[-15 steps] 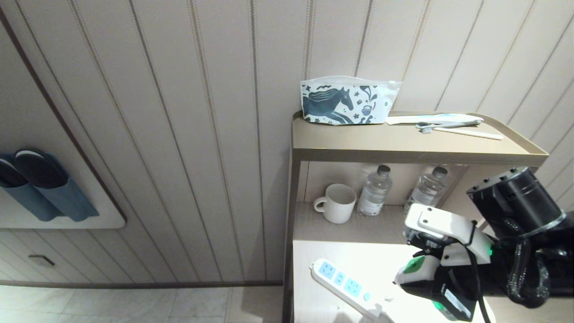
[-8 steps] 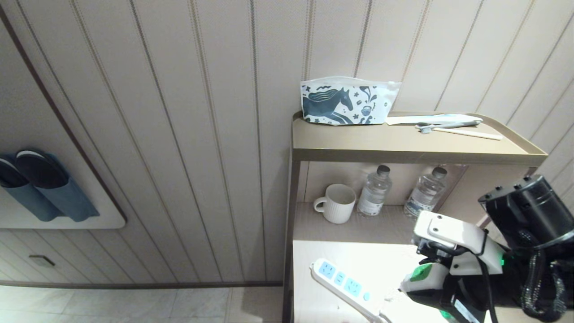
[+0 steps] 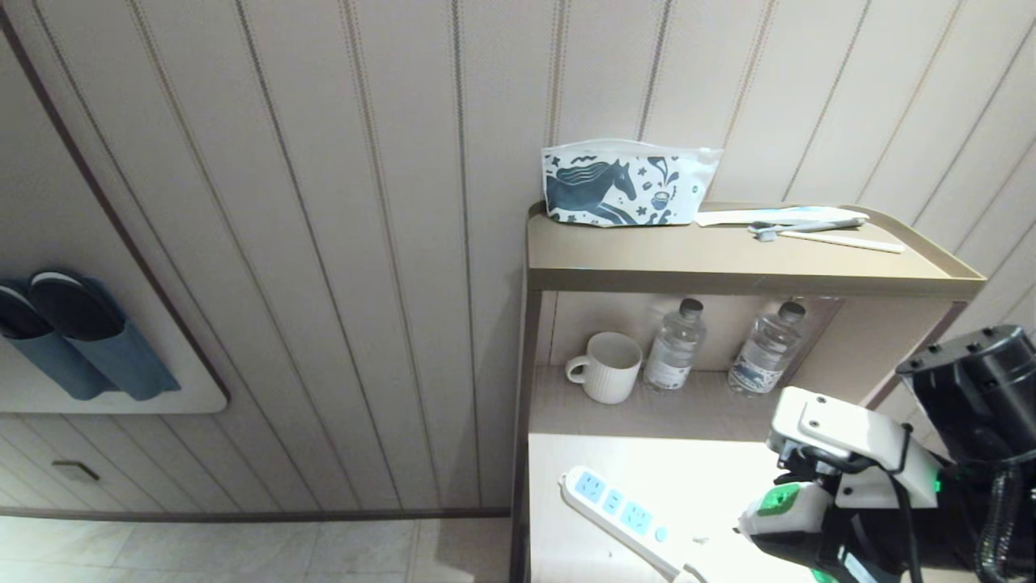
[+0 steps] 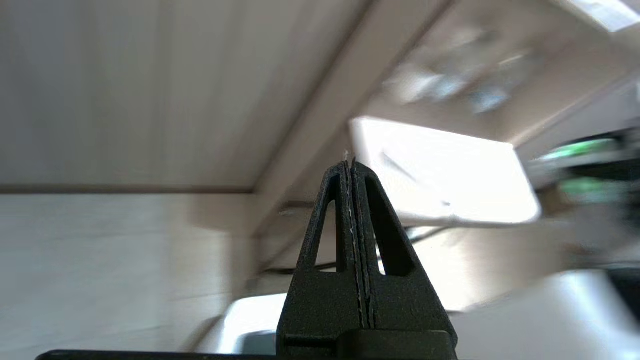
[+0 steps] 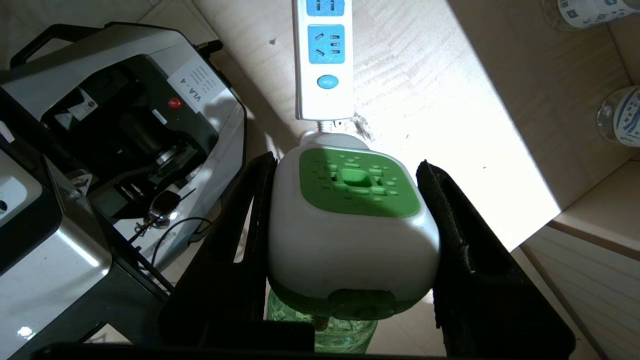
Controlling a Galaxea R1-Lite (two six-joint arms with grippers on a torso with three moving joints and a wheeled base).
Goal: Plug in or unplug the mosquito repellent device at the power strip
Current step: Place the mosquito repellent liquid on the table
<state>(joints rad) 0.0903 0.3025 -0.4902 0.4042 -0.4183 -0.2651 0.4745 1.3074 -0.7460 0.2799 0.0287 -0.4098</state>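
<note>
Head view: one power strip with three blue sockets lies on the table; two water bottles and one mug stand behind. Right gripper clasps the single mosquito repellent device, off the strip. Left gripper is clenched empty.

- Head view looks down from high, facing the wall; the bench sits at five o'clock.
- Right wrist view hangs close above the power strip, which the head view shares.
- Left wrist view, blurred, faces the bench from above and beside it.
</note>
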